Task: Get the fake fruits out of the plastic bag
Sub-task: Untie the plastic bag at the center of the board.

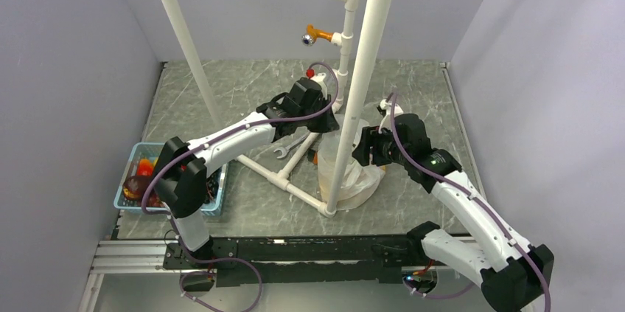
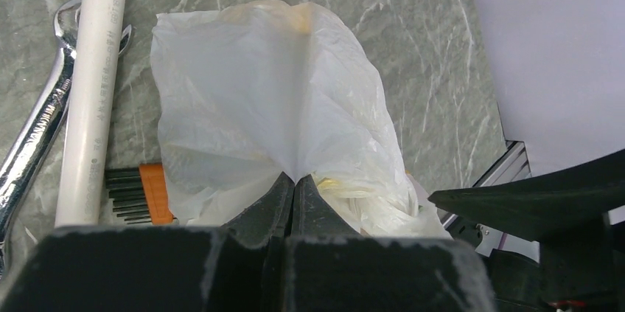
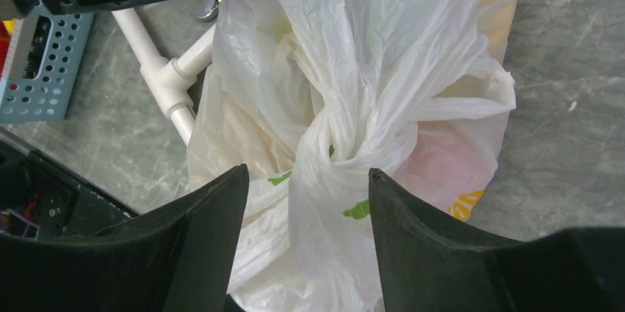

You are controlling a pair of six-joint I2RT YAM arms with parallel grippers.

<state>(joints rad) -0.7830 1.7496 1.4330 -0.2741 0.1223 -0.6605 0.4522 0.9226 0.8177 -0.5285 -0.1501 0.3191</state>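
**A:** Looking for room first: what hems the table point(image 1: 243, 91)?

**B:** Walls stand on its left, right and far sides. A white pipe frame point(image 1: 295, 179) crosses the middle, and bare stone lies behind it and right of the bag point(image 1: 365, 179).

**A:** Where is the bag?

**B:** At the centre, against the frame's upright and tied in a knot. Pink and yellow shapes show through the film. The left claw point(image 2: 295, 183) is pinched together on a fold of it. The right claw point(image 3: 308, 170) is apart, with one finger on each side of the knot.

**A:** Where are the fruits point(image 1: 144, 168)?

**B:** Some lie in the basket point(image 1: 125, 179) at the left edge, well away from the bag. A wrench point(image 2: 37, 127) lies beside the pipe.

**A:** Is there any writing?

**B:** The bag has green and yellow print and the pipe has small lettering, but I can't read either.
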